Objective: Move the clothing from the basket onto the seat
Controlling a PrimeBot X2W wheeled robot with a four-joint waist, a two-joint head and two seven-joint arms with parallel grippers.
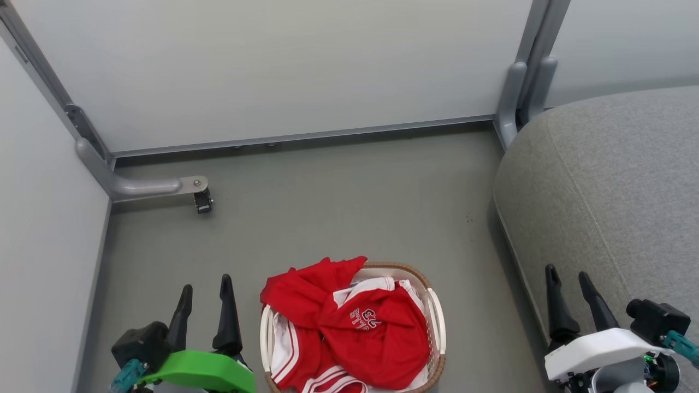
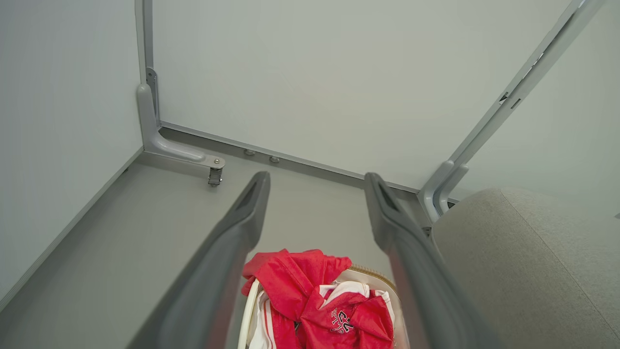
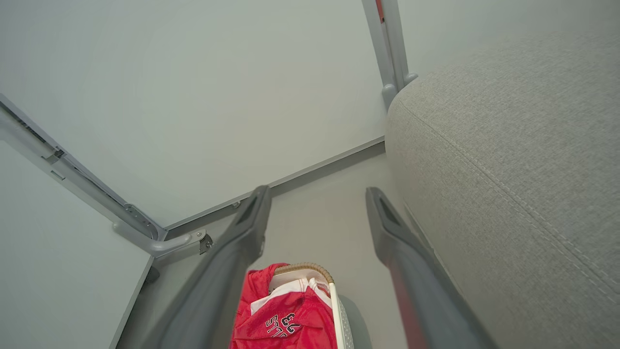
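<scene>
1. Left gripper [image 1: 206,284]: fingers spread wide, holding nothing, just left of the basket [image 1: 407,269].
2. Right gripper [image 1: 567,271]: fingers spread wide, empty, by the seat [image 1: 611,191].
3. Clothing [image 1: 349,327]: red heap in the basket; lettering creased and unreadable, near end cut off.
4. Seat: grey, right of the basket, partly out of frame.

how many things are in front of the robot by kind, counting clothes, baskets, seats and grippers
red garments: 2, the jersey and the shorts, both in the basket
basket: 1
seat: 1
grippers: 2, the left gripper and the right gripper, both open and empty
total: 6
</scene>
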